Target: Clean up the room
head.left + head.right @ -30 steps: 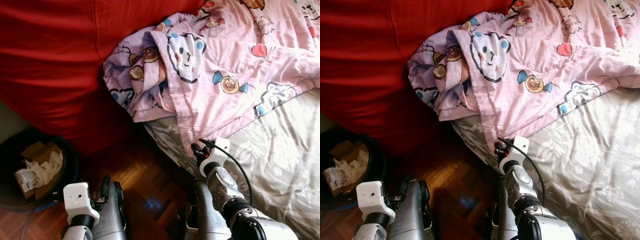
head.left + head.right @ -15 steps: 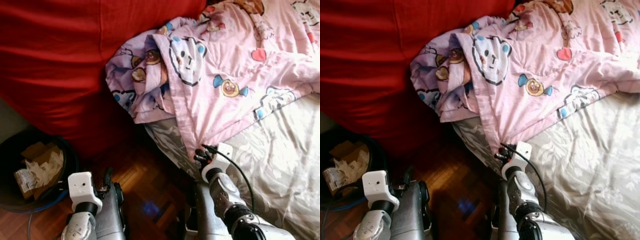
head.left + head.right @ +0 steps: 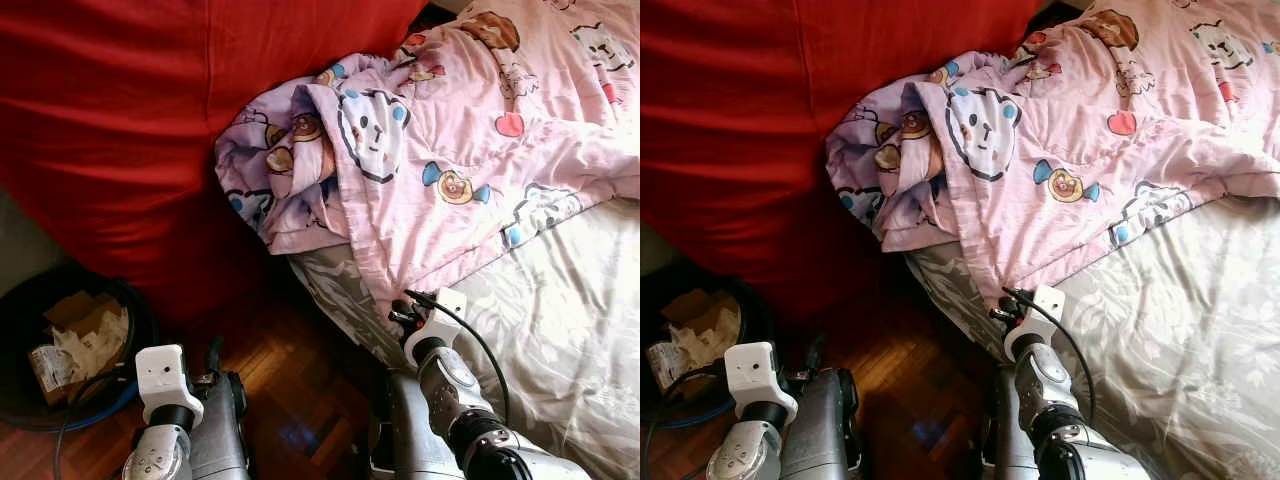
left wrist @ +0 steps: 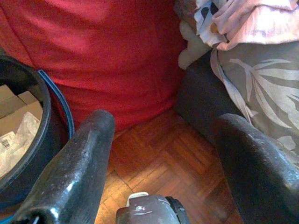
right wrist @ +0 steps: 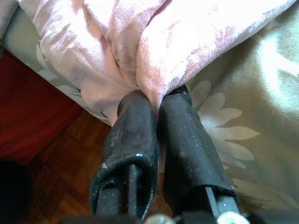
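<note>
A pink cartoon-print blanket (image 3: 440, 150) lies crumpled across the bed, bunched against a red cushion. My right gripper (image 5: 156, 105) is shut on the blanket's lower edge (image 5: 154, 70), the cloth pinched between both black fingers (image 5: 133, 126). From the head, that gripper's wrist (image 3: 432, 325) sits at the bed's near corner, touching the blanket hem. My left gripper (image 4: 161, 140) hangs low over the wooden floor, fingers spread wide with nothing between them.
A grey leaf-print sheet (image 3: 570, 330) covers the mattress. A big red cushion (image 3: 110, 130) fills the left. A black bin (image 3: 60, 350) with paper and cardboard scraps stands at the lower left on parquet floor (image 3: 300, 380).
The camera has shifted slightly, so the blanket sits a little lower in view. The right gripper stays on the blanket hem; the left arm has shifted a little.
</note>
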Controlling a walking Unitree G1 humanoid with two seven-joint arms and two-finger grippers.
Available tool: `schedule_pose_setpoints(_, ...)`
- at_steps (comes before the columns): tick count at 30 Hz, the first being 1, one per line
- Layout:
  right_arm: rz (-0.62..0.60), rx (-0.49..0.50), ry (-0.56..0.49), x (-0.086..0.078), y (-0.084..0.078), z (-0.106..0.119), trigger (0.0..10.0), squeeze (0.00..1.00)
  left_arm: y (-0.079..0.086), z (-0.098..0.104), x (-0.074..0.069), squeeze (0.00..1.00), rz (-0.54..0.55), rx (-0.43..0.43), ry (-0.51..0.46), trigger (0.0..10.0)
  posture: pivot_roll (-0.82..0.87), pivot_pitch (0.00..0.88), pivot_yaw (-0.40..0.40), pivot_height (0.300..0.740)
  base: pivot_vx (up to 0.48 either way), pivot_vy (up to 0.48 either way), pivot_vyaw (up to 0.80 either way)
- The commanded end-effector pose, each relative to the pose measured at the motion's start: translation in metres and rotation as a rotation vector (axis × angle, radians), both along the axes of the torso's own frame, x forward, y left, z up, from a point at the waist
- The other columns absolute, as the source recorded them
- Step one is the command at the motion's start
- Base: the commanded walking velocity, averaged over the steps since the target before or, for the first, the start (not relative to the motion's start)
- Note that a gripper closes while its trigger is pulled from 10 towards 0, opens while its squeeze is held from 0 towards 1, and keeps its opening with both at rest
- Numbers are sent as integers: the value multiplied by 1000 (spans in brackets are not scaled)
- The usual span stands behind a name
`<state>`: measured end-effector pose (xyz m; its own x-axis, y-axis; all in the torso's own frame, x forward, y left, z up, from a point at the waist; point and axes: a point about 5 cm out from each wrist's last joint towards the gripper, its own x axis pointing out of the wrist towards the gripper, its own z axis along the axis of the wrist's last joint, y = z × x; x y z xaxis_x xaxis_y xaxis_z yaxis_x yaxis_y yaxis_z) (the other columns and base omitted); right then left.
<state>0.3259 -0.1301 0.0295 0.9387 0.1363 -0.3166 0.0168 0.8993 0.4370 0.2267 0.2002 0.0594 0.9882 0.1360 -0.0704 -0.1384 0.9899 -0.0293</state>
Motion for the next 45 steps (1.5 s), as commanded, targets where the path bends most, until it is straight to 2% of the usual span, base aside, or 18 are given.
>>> schedule_pose_setpoints(1, -15, 9, 38, -8, -3, -10, 0, 0, 1, -7, -6, 0, 12, 8, 27, 10000, 104, 230, -86, 570, 0, 0, 0)
schedule_pose_setpoints(11, -15, 9, 38, -8, -3, -10, 0, 0, 1, -7, -6, 0, 12, 8, 27, 10000, 104, 230, -86, 570, 0, 0, 0)
schedule_pose_setpoints(12, -30, 7, 31, -8, -7, -10, 0, 0, 2, -8, -2, 0, 14, 9, 22, 10000, 97, 218, -87, 570, 0, 0, 0)
schedule_pose_setpoints(13, -81, -34, -49, -10, -23, -5, 0, 0, 3, -17, 6, 0, 6, -8, 41, 10000, 18, 75, -51, 570, 0, 0, 0)
schedule_pose_setpoints(14, -118, -63, -103, -12, -34, -1, 0, 0, 3, -22, 12, 0, 1, -20, 55, 10000, 21, 79, -53, 570, 0, 0, 0)
schedule_pose_setpoints(15, -142, -83, -139, -14, -41, 2, 1098, 0, 3, -26, 15, 0, -3, -29, 65, 10000, 21, 79, -53, 570, 0, 0, 0)
schedule_pose_setpoints(16, -152, -93, -151, -15, -44, 3, 1608, 0, 3, -27, 17, 0, -5, -34, 71, 10000, 24, 85, -55, 570, 0, 0, 0)
schedule_pose_setpoints(17, -154, -92, -145, -15, -44, 2, 3255, 0, 2, -28, 17, 0, -6, -35, 72, 10000, 25, 91, -55, 570, 0, 0, 0)
schedule_pose_setpoints(18, -154, -97, -132, -15, -44, 1, 10000, 0, 2, -28, 17, 0, -6, -38, 74, 10000, 25, 94, -55, 570, 0, 0, 0)
schedule_pose_setpoints(33, -91, -172, -173, -20, -35, 2, 10000, 0, 1, -42, 13, 0, -4, -48, 96, 10000, 24, 113, -53, 570, 0, 0, 0)
schedule_pose_setpoints(45, -72, -190, -175, -19, -29, 4, 10000, 0, 10, -67, 2, 0, 46, -59, 191, 10000, 27, 112, -61, 660, 0, 0, 0)
